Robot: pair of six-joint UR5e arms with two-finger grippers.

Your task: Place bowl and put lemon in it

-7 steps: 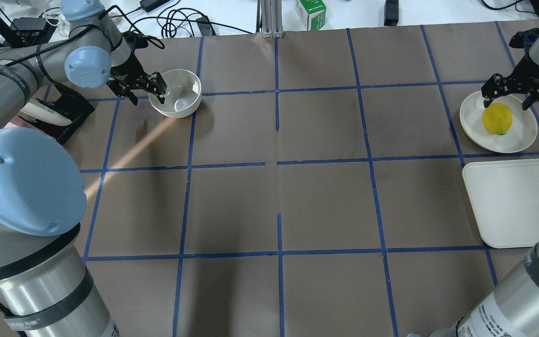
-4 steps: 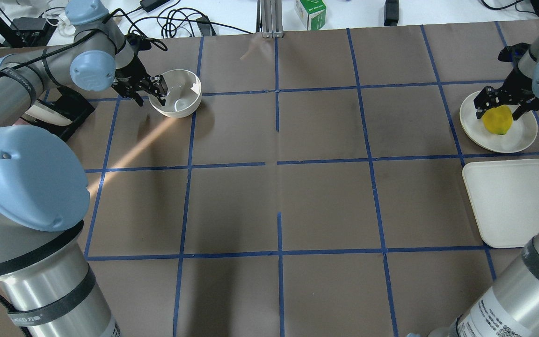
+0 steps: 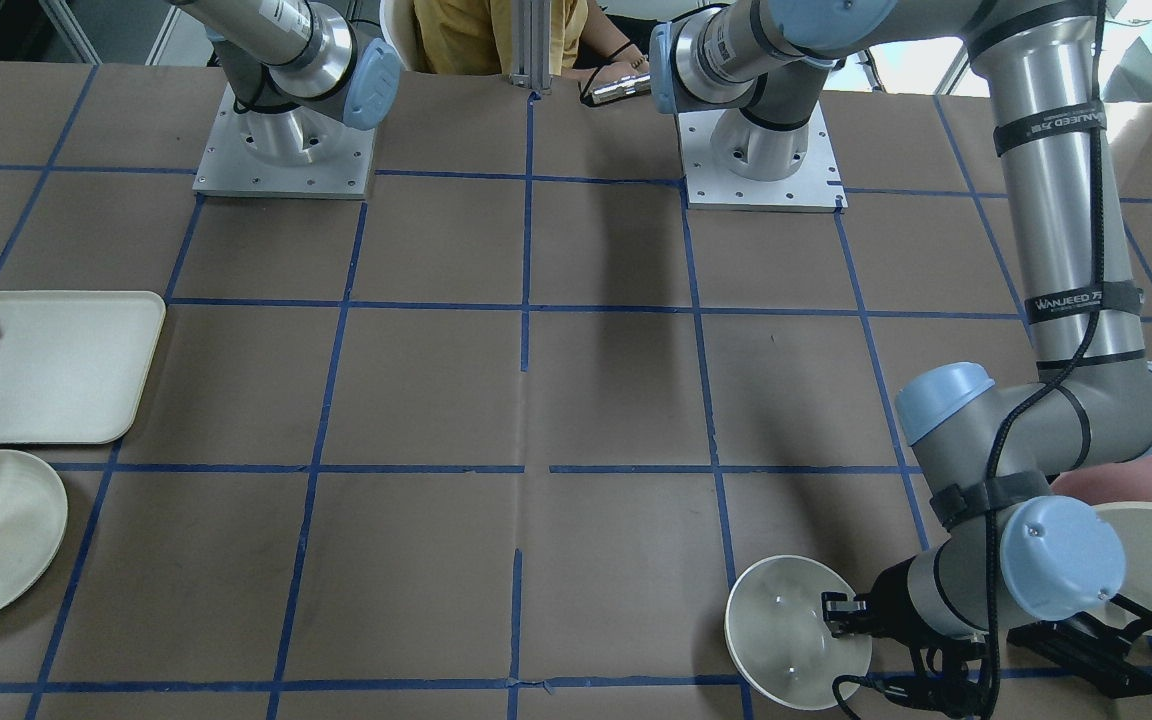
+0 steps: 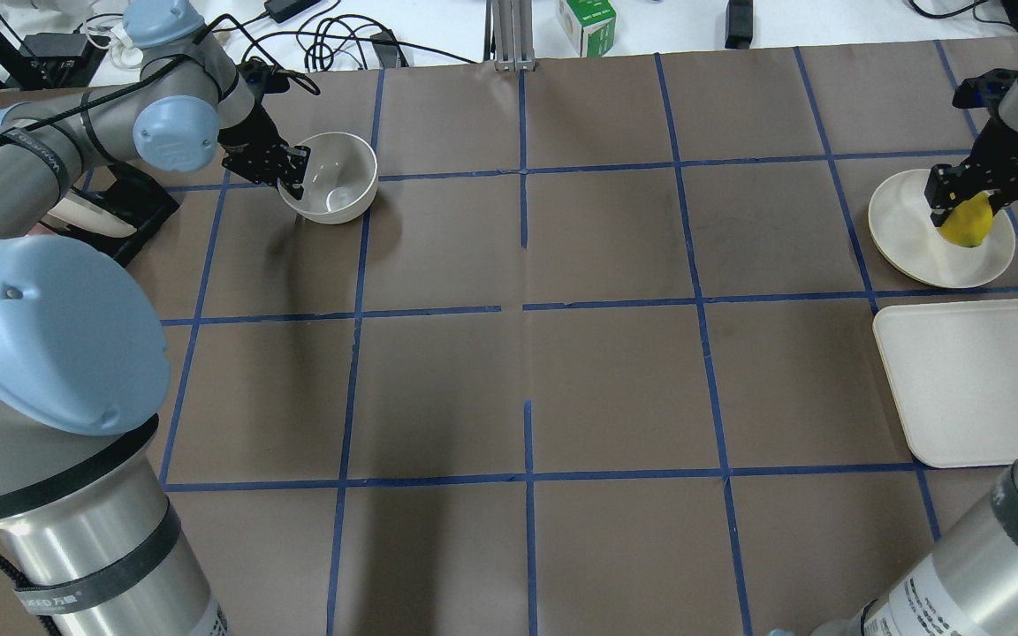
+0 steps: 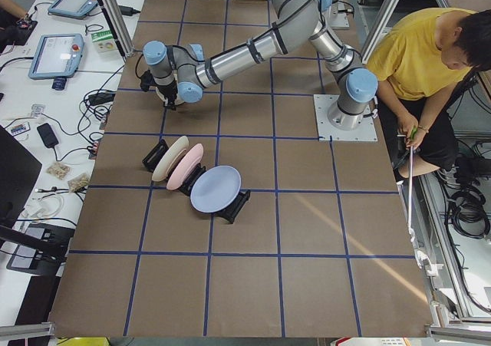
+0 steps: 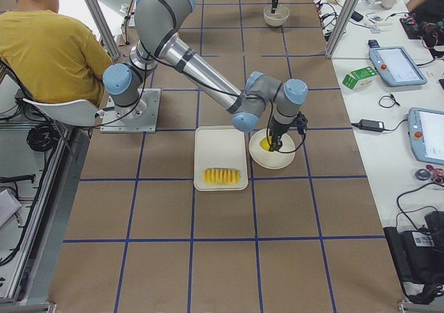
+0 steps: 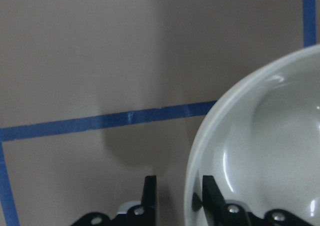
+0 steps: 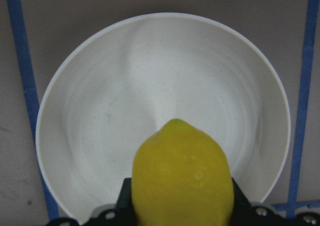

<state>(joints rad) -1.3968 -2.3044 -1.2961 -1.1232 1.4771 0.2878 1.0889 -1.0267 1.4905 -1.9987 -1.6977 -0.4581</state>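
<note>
Bowl (image 4: 332, 177) rim between our closing left fingers (image 7: 149, 193), we clasp the lemon (image 4: 968, 225) with our right fingers (image 4: 938, 190), already lifting it off its plate.

Bright, even light from above. Soft broad shadows lie on the table (image 4: 615, 380); small glints mark the inside of the bowl (image 4: 341, 190)

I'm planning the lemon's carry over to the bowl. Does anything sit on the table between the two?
Nothing visible does. The right gripper holds the lemon at its plate, the left gripper is still closing on the rim of the bowl, and only bare taped paper lies between them. The tray sits off that line.
</note>
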